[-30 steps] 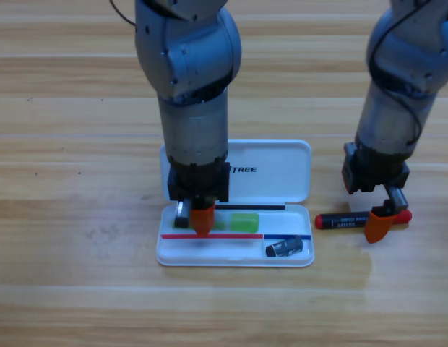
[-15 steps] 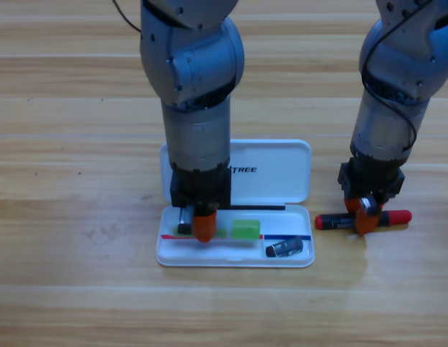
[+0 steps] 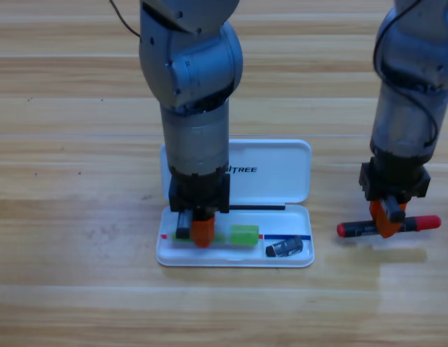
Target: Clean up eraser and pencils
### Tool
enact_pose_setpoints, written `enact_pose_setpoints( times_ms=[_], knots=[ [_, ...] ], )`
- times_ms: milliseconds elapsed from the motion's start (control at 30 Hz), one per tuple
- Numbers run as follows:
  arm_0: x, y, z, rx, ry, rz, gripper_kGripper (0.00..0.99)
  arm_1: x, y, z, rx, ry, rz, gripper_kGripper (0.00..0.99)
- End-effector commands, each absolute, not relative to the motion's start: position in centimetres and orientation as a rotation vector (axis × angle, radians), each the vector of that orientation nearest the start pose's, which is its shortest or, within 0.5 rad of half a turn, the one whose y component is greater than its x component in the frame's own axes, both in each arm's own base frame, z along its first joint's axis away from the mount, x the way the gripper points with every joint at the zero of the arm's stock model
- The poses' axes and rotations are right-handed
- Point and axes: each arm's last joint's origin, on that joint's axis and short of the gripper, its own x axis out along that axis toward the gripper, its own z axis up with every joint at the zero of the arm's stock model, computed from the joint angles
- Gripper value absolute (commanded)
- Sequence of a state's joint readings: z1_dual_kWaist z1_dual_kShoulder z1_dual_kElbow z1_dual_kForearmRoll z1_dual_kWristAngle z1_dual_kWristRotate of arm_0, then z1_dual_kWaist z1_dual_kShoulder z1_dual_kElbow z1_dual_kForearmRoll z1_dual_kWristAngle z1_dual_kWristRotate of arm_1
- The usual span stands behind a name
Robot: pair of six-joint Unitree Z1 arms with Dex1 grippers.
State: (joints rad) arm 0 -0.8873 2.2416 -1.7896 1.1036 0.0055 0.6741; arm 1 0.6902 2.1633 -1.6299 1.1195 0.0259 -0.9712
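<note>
Both red marker (image 3: 389,227) ends point left and right.

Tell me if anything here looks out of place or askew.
Only the marker is out of place: it is outside the white case, just above the table to its right, held by its middle in the right gripper. The eraser lies inside the case, and the green stick is held over the case in the left gripper.
</note>
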Motion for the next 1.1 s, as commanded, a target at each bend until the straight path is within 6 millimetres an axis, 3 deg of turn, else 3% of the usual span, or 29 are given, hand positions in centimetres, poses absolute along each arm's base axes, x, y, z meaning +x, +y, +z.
enact_pose_setpoints(
  times_ms=[33,433,467,567,600,633,967,1100],
  knots=[
    [27.1,-34.7,18.6,1.219,1.273,-1.219,0.0,29.1,25.7,24.0,-1.262,1.227,1.296,0.0],
    [27.2,-34.8,18.7,1.212,1.271,-1.208,0.0,28.4,26.2,24.5,-1.26,1.223,1.279,0.0],
    [27.2,-34.7,18.7,1.211,1.274,-1.207,0.043,28.4,26.3,24.5,-1.26,1.223,1.279,0.0],
    [27.1,-34.7,18.5,1.205,1.284,-1.201,0.79,28.3,26.4,24.5,-1.265,1.222,1.276,0.0],
    [27.1,-34.7,18.6,1.204,1.283,-1.201,0.937,28.3,26.4,24.5,-1.265,1.222,1.276,0.0],
    [27.1,-34.7,18.7,1.204,1.28,-1.201,0.986,28.2,26.5,24.5,-1.267,1.221,1.277,0.0],
    [27.1,-34.7,19.0,1.2,1.272,-1.199,0.99,27.7,27.3,24.9,-1.267,1.21,1.273,0.0],
    [27.2,-33.1,22.7,1.175,1.208,-1.167,0.99,27.5,28.4,25.1,-1.265,1.196,1.274,0.0]
  ],
)
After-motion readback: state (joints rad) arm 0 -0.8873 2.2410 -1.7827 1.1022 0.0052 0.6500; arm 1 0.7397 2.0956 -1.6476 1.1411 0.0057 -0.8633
